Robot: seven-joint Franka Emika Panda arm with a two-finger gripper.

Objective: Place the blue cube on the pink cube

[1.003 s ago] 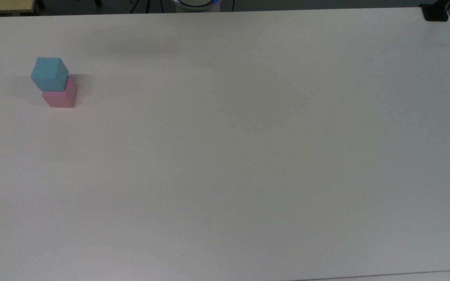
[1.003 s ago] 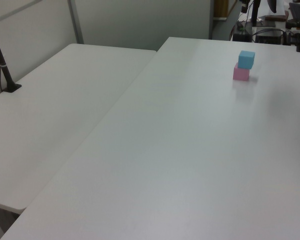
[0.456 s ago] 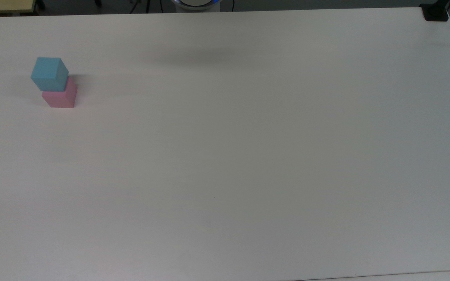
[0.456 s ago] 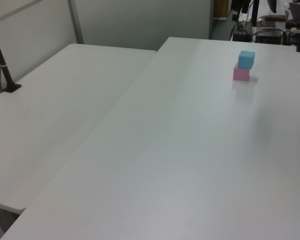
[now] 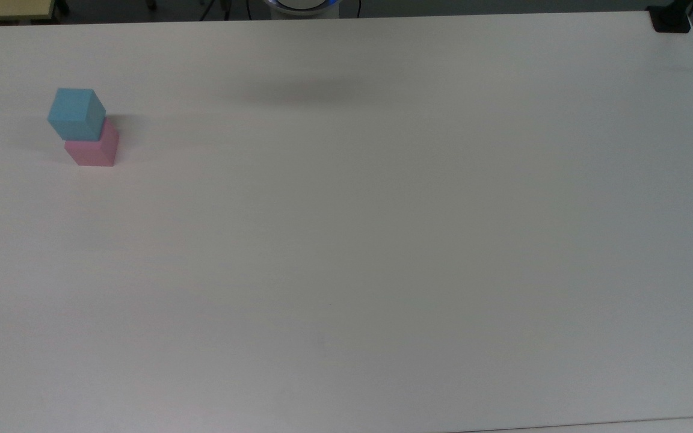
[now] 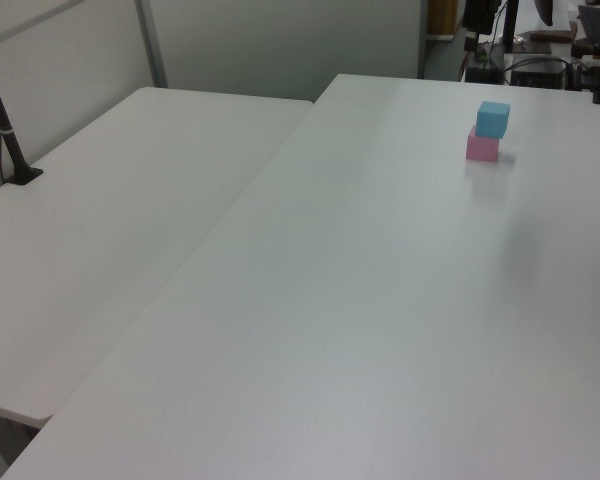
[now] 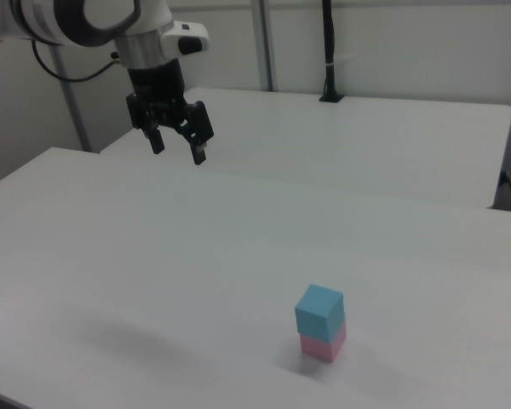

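The blue cube sits on the pink cube at the top view's upper left on the desk, while the right view shows my hand at upper left, open, empty, well apart.

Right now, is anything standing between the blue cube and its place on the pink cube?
Nothing visible does. The blue cube already sits on the pink cube, slightly offset. The gripper hangs open and empty above the white table, far toward the right view's upper left.
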